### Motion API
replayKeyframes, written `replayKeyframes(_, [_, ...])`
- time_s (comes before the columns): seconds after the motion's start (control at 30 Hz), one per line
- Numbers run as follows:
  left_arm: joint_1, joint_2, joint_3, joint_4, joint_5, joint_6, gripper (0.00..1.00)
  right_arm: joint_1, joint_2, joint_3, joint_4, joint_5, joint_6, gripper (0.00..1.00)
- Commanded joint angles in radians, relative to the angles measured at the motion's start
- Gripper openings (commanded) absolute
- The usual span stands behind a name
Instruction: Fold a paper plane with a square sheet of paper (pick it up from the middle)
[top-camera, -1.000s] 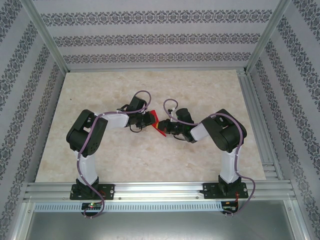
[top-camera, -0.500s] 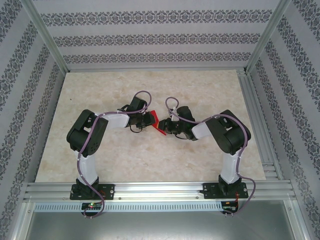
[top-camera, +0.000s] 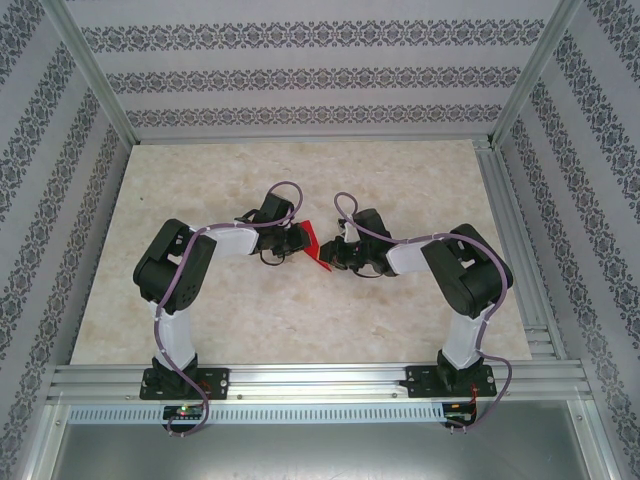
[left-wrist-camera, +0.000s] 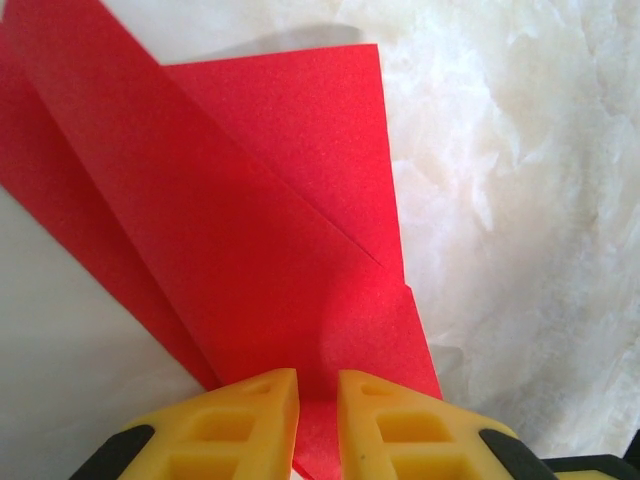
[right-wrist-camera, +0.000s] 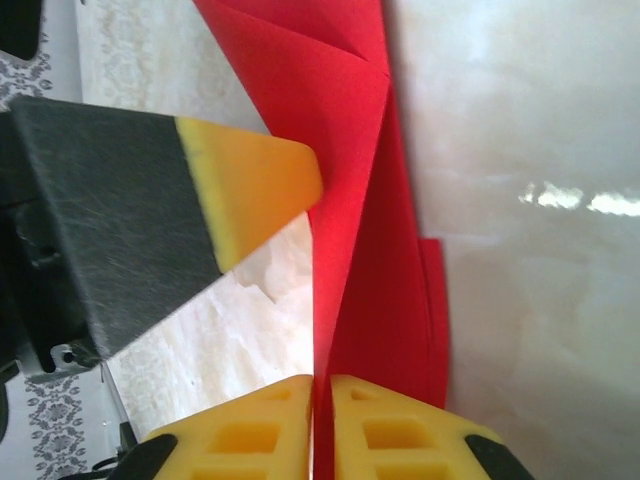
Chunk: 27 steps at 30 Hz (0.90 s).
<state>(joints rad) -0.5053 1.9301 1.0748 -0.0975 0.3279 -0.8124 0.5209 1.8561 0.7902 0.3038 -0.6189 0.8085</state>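
Pale marble-look table (top-camera: 400, 180) inside patterned walls carries the work at its centre. The left gripper (left-wrist-camera: 318, 400) stands narrow, its yellow fingertips slightly apart and pressing on the sheet of paper (left-wrist-camera: 280, 250). The right gripper (right-wrist-camera: 320, 400) is likewise almost closed, with a red edge running up between its tips. One finger of the left gripper (right-wrist-camera: 250, 190) hangs just beside that edge in the right wrist view.

The paper shows diagonal creases and overlapping layers, so it is partly folded, not yet a slim dart. From above it sits held between both grippers, the left gripper (top-camera: 297, 240) and the right gripper (top-camera: 335, 255) close together with the sheet of paper (top-camera: 314, 245) bridging them.

Over the last second the right arm's elbow has swung outward, toward the right side of the table, and its gripper has edged slightly away from the left one; the left arm has barely moved. That reads as the right hand settling a fresh pinch on a flap while the left anchors the sheet. Probably another fold is being set up, and the task looks about midway.
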Motion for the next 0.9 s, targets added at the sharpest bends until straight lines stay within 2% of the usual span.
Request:
replayKeyframes(0.0, [-0.005, 0.044, 0.002, -0.087, -0.031, -0.003, 0.20, -0.004, -0.009, 0.012, -0.061, 0.015, -0.035, 0.11])
replayKeyframes(0.23, [-0.004, 0.044, 0.006, -0.091, -0.035, -0.004, 0.20, -0.005, 0.021, 0.024, -0.119, 0.038, -0.058, 0.06])
replayKeyframes(0.4, [-0.005, 0.045, 0.007, -0.095, -0.036, -0.003, 0.20, -0.006, -0.027, 0.017, -0.155, 0.034, -0.075, 0.13])
replayKeyframes(0.5, [-0.005, 0.044, 0.007, -0.096, -0.036, -0.004, 0.20, -0.007, -0.049, 0.002, -0.178, 0.037, -0.081, 0.14])
replayKeyframes(0.87, [-0.004, 0.046, 0.007, -0.098, -0.039, -0.002, 0.20, -0.009, -0.007, -0.044, -0.202, 0.051, -0.083, 0.08])
